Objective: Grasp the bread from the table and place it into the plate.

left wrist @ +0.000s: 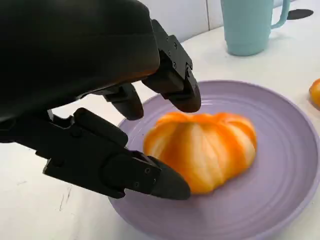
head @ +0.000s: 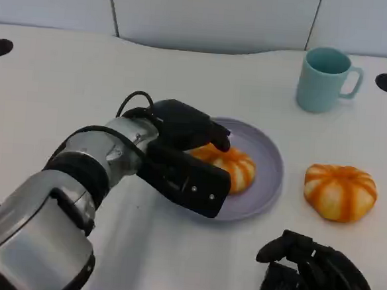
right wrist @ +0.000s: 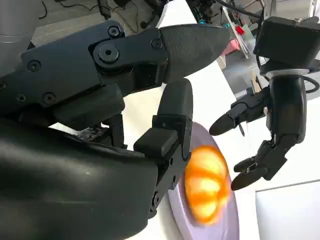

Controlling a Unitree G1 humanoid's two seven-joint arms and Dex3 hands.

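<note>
My left hand hangs over the near-left side of the plate, its fingers spread around the bread that lies in the plate, none clearly pressing it. A second bread sits on the counter just right of the plate, a mug behind it. My right hand rests low by the counter's near edge, fingers loosely curled on nothing.

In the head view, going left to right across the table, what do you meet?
Left hand → bread on the plate → purple plate, its right rim → teal mug → second bread lying on the table.
</note>
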